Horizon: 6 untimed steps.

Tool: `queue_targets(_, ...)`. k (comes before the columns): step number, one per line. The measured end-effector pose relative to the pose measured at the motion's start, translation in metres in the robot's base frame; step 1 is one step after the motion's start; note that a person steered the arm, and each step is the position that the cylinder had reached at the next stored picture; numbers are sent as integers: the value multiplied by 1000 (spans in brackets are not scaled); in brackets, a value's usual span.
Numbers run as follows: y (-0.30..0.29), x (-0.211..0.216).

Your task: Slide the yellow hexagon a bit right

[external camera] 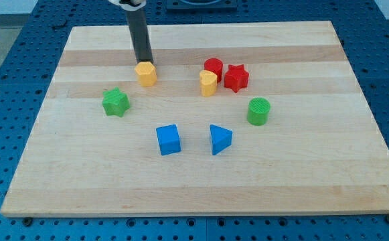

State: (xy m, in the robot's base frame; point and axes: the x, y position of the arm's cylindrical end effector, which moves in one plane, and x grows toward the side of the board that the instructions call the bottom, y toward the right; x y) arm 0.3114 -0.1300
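The yellow hexagon (146, 73) lies on the wooden board (301, 167) in the upper left-middle part of the view. My tip (142, 61) comes down from the view's top and stands right at the hexagon's far edge, touching it or nearly so. The rod is dark and upright.
A second yellow block (208, 83) lies to the right, beside a red cylinder (213, 67) and a red star (236, 77). A green star (116, 102) lies lower left. A green cylinder (258, 111), a blue cube (169, 140) and a blue triangle (219, 138) lie lower.
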Motion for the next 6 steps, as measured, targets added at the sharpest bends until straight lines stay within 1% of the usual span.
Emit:
queue_targets(1,-33,4)
queue_targets(2,-40,32)
queue_targets(3,-32,37)
queue_targets(5,28,34)
queue_targets(6,37,34)
